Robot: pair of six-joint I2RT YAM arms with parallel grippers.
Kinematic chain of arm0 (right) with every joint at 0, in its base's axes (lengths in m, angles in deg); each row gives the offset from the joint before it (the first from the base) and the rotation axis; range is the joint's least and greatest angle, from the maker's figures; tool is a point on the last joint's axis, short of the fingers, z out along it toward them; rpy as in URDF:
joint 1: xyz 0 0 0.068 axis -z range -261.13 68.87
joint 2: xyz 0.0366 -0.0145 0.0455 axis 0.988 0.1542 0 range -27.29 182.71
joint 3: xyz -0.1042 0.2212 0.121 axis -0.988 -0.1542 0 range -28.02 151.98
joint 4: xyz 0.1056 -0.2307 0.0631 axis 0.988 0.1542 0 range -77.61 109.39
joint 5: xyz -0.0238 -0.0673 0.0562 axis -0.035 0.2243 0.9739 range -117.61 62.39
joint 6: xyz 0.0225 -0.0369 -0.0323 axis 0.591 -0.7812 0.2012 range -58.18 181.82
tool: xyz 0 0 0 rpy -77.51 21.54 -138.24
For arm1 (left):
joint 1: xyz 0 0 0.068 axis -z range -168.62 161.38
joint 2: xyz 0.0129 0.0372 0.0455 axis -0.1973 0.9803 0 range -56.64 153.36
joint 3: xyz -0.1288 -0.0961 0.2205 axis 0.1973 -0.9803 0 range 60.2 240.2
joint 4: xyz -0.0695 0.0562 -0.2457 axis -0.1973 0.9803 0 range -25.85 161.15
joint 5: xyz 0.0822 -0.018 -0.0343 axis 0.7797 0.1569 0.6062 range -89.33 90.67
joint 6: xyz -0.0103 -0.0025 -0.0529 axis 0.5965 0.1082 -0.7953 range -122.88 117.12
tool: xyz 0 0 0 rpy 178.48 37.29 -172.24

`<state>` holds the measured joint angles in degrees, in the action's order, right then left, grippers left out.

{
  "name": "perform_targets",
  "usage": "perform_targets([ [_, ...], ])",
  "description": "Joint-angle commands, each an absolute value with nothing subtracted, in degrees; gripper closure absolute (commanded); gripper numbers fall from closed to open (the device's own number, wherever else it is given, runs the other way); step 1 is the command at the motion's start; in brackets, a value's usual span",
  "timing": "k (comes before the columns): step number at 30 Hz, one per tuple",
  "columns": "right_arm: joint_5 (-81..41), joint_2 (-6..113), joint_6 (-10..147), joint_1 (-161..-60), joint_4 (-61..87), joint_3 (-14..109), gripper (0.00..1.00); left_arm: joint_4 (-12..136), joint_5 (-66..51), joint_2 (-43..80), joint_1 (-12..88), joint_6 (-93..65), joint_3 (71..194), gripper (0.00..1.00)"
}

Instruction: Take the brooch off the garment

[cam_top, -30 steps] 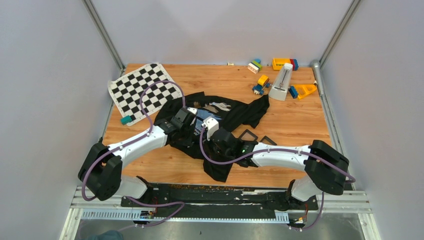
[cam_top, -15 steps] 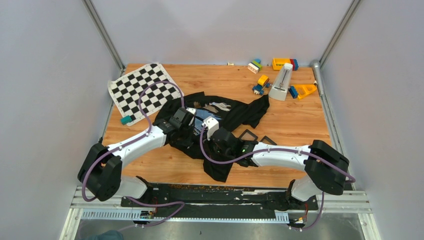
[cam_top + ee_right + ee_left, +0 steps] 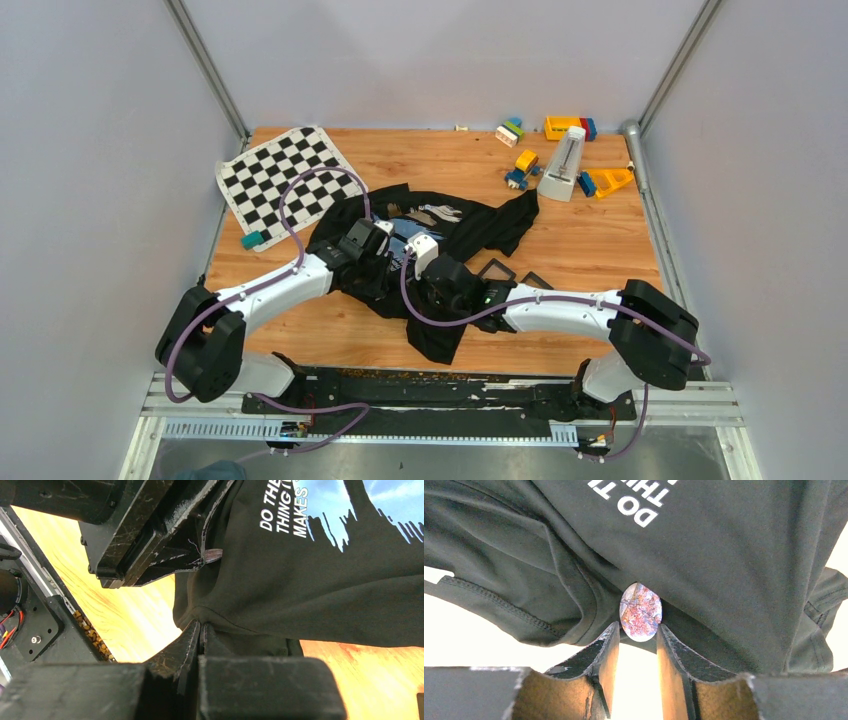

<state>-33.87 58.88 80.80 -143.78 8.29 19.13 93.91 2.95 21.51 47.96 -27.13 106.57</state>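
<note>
The brooch [image 3: 640, 611], sitting on the limp garment [image 3: 724, 555], looks small, rigid and slick, best pinched across its narrow sides, where the left gripper [image 3: 636, 632] has its jaws parted around it, hold uncertain; the right gripper [image 3: 200, 626] is clamped on a garment fold.

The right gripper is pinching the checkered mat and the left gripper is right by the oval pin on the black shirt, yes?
Not quite. The right gripper is shut on the edge of the black garment, not the chequered mat, which lies apart at the far left. The right wrist view shows it. The left gripper is indeed by the oval brooch on the garment.
</note>
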Motion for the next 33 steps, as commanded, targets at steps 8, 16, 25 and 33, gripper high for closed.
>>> perform_targets([
  [8, -32.76, 58.98, 81.51, -143.33, 6.59, 20.49, 0.99, 92.59, 5.45, 22.05, 47.64, -26.37, 106.38, 0.68],
  [16, -32.63, 59.10, 81.59, -143.20, 6.59, 20.49, 0.99, 92.59, 10.40, 20.83, 47.60, -27.01, 106.40, 0.90],
  [25, -31.87, 59.26, 81.67, -143.00, 6.51, 20.45, 0.99, 92.29, 13.06, 21.51, 47.35, -27.99, 106.44, 0.86],
  [33, -31.83, 58.88, 81.75, -142.80, 6.46, 20.32, 0.99, 91.86, 16.22, 20.85, 44.98, -29.26, 106.95, 0.78],
])
